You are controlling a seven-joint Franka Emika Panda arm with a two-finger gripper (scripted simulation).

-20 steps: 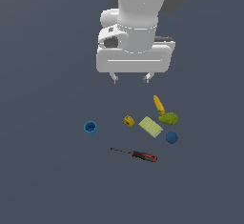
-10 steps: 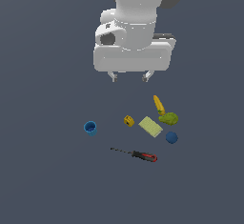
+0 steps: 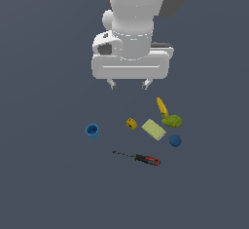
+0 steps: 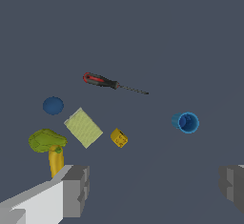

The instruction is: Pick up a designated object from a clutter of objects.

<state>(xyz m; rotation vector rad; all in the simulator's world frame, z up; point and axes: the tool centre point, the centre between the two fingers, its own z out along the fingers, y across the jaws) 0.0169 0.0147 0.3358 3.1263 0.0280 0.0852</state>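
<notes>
A small bright blue cup (image 3: 92, 131) stands alone toward the exterior view's left, apart from the other items; the wrist view shows its hollow top (image 4: 186, 122). My gripper (image 3: 129, 84) hangs open well above the floor, higher than all the objects, with nothing between its grey fingers (image 4: 76, 189). The clutter lies below it and toward the exterior view's right: a yellow block (image 3: 131, 123), a pale green pad (image 3: 153, 129), a yellow banana (image 3: 162, 106), an olive-green lump (image 3: 172, 121), a dark blue ball (image 3: 175, 140) and a red-and-black-handled screwdriver (image 3: 137, 158).
All items rest on a plain dark grey floor (image 3: 48, 184). The banana (image 4: 55, 160) lies partly over the olive lump (image 4: 45, 140) in the wrist view. The screwdriver (image 4: 107, 83) lies apart from the group.
The arm has shifted slightly toward the exterior view's left. The objects have not moved and the gripper stays open.
</notes>
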